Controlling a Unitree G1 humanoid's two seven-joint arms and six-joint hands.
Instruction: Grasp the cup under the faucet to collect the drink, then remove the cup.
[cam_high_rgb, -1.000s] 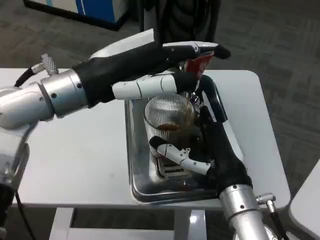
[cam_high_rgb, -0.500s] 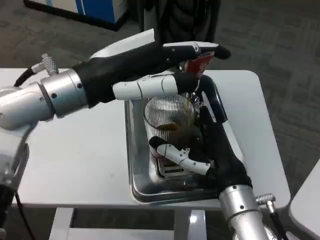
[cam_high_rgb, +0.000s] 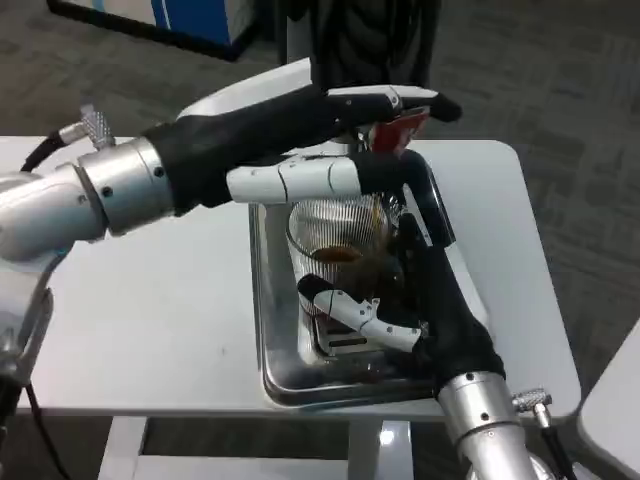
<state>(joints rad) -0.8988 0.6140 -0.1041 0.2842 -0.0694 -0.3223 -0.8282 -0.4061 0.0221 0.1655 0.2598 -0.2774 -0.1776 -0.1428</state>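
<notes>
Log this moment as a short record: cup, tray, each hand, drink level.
cup: clear ribbed glass cup, upright on the tray
tray: shiny metal tray on the white table
right hand: right hand grips the cup's side
left hand: left hand reaches over the cup, on the red faucet lever
drink level: brown liquid low in the cup

No text, label, brand, number or sign is showing legibly anywhere in the head view.
</notes>
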